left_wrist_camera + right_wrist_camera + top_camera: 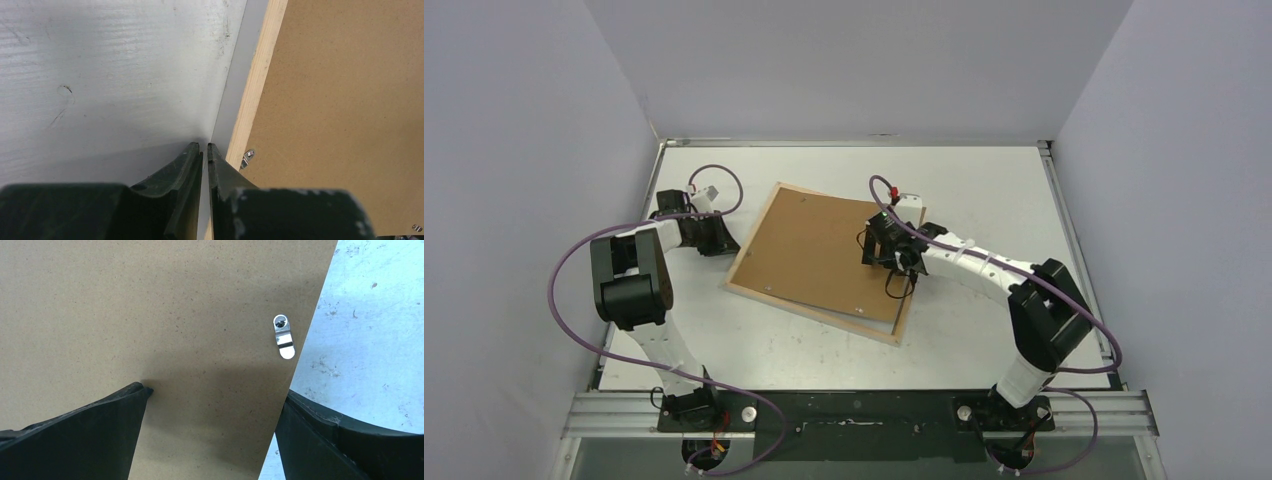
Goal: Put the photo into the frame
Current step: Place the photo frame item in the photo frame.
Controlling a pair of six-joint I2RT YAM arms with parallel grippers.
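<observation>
The left gripper [204, 146] has its fingers drawn almost together, with only a thin slit between them and nothing visibly held. Its tips are down at the table [984, 190] just beside the frame's left bar. The frame [250, 90] is pale wood. It lies flat about the middle of the table, a little toward the far edge, turned askew so that one corner points at the far edge and another at the near right. Inside that bar lies the brown backing board [350, 100], with a small metal clip [247, 157] at its edge close to the fingertips. The right gripper [218, 390] is spread wide over the right part of the board. Its left fingertip is a few centimetres above the board's surface, and its right finger is out past the board's edge, over bare table. A second metal clip [283, 336] sits on the board near that edge, between the two fingers. From above, the board covers most of the frame, but near the frame's near-right corner a sliver of table shows between the board and the right bar. The photo is out of sight in all three views.
</observation>
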